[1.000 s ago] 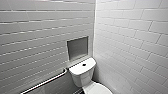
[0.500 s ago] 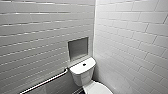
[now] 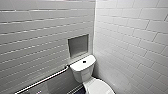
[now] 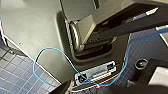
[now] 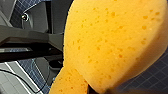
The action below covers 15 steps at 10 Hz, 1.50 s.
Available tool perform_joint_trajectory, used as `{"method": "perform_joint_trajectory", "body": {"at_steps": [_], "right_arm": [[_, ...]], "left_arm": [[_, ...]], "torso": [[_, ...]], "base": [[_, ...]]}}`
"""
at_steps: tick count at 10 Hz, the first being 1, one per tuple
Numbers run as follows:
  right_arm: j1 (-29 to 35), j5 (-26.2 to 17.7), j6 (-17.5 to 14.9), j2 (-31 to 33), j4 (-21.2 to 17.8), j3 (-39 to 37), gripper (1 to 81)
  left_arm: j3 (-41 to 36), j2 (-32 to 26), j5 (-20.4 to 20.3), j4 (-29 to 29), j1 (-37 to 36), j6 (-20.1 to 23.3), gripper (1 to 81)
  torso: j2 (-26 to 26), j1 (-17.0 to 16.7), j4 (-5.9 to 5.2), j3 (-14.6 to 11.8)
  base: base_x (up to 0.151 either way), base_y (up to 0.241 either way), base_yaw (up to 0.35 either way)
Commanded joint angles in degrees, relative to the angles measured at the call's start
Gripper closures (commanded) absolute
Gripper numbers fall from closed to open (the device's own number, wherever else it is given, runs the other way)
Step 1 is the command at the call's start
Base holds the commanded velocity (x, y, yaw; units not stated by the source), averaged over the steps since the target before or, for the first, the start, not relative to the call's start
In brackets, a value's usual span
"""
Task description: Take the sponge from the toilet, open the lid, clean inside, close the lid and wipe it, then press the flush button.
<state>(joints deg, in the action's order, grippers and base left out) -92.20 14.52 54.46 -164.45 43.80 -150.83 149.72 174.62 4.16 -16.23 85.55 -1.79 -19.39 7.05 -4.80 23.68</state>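
Apparently my right gripper pinches the sponge at its narrow waist; for the left jaws I cannot tell. The toilet stands at five o'clock in the head view. If this pinch is weak, the sponge may slip to the floor.

Orange sponge pinched; white toilet in corner; dark flush button atop tank.
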Motion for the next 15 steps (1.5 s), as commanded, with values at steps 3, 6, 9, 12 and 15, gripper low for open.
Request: {"method": "perform_joint_trajectory", "body": {"at_steps": [3,6,9,12,15], "right_arm": [[0.9,-2.2,-0.1,0.6,1.5,-0.2,81.1],[1.0,-2.8,-0.1,0.3,1.4,-0.2,81.1],[1.1,-3.2,-0.1,0.0,1.4,-0.2,81.1],[-0.4,-3.5,0.8,-0.2,0.3,-0.9,81.1],[-1.1,-4.6,0.7,-0.9,0.4,-0.9,81.1]], "left_arm": [[-0.4,0.2,3.5,0.4,-1.4,0.0,1.0],[-0.4,0.3,3.5,0.3,-1.4,0.0,1.0],[-0.3,0.0,3.5,0.5,-1.4,-0.3,1.0],[1.5,0.1,3.3,2.6,-1.6,-1.8,1.0],[2.1,0.1,3.4,4.0,-1.7,-1.8,1.0]], "torso": [[3.5,-2.3,0.0,-3.5],[10.7,-7.0,0.0,-5.0],[5.5,-4.5,0.0,-6.1],[5.7,-4.9,0.0,-7.2],[5.7,-4.9,0.0,-7.2]], "base": [[0.0,0.0,0.0],[0.0,0.0,0.0],[0.0,0.0,0.0],[0.0,0.0,0.0],[0.0,0.0,0.0]]}}
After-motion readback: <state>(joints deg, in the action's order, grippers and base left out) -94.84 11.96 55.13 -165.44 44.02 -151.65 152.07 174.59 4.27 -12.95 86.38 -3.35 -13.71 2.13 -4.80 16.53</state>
